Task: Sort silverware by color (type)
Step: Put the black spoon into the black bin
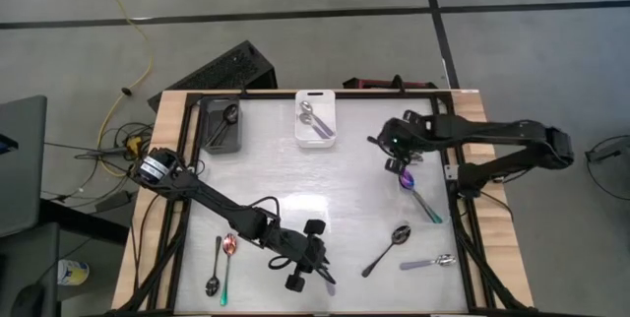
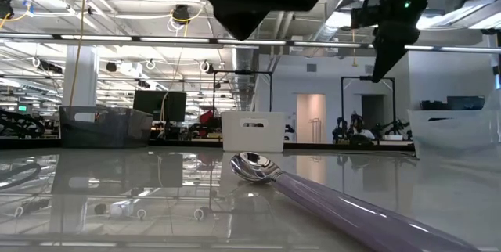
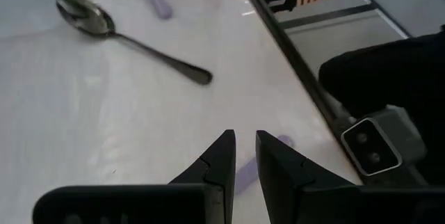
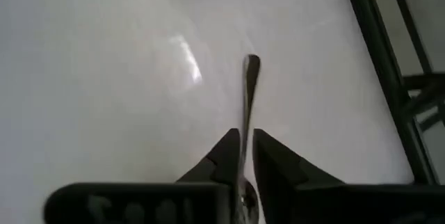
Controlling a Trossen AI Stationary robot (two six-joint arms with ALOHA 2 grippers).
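A thin dark spoon handle vanishes between the right gripper's (image 4: 247, 147) fingers at bottom centre. The silver spoon's (image 2: 329, 197) handle runs off lower right.

Dark jointed arms, tapered black end effector fingers (image 3: 221, 156).

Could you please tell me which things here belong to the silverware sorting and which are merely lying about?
Job:
rainbow spoon
black spoon
silver spoon
spoons at the left edge
dark bin
white bin

Lying about:
black crate
yellow cable
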